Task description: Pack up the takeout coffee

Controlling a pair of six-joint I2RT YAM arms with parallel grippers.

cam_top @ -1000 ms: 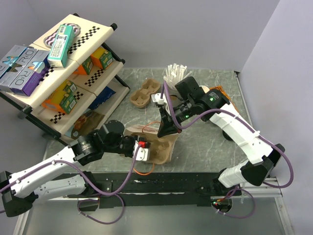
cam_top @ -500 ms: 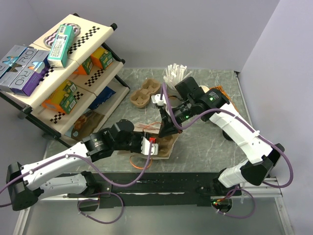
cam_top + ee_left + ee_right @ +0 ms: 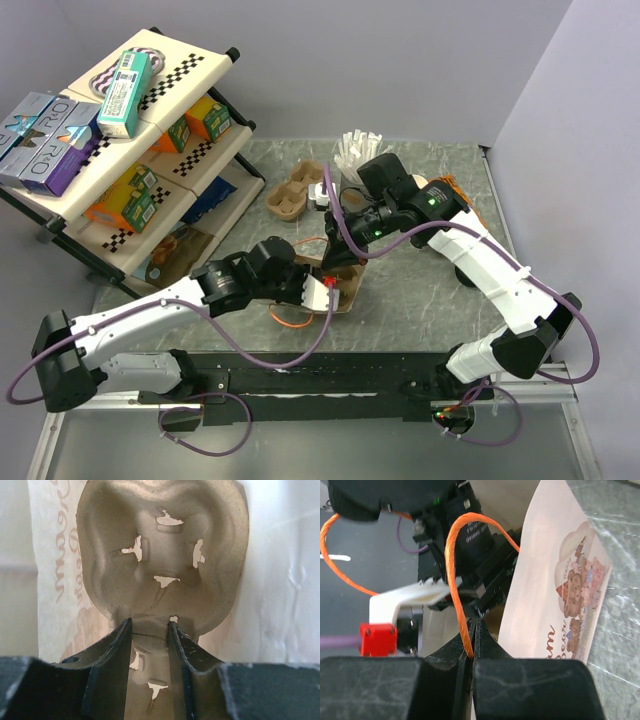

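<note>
From above, the left gripper (image 3: 327, 291) sits halfway along a brown pulp cup carrier (image 3: 346, 284) in the middle of the grey table (image 3: 420, 300). The right gripper (image 3: 337, 259) comes down just behind it. A second carrier (image 3: 298, 192) lies farther back, near the shelf rack (image 3: 130, 150). The takeout coffee cannot be picked out here – the right arm hides much of the far right of the table.

At the left wrist, the two fingers are clamped on a ridge at the carrier's middle. Pale paper bag (image 3: 270, 580) shows on both sides of the carrier. No cup shows.

At the right wrist, the fingers are pressed together on an orange cord handle (image 3: 451, 555) – it loops up from between them. The bag's printed side stands to the right. No cup shows here either.
</note>
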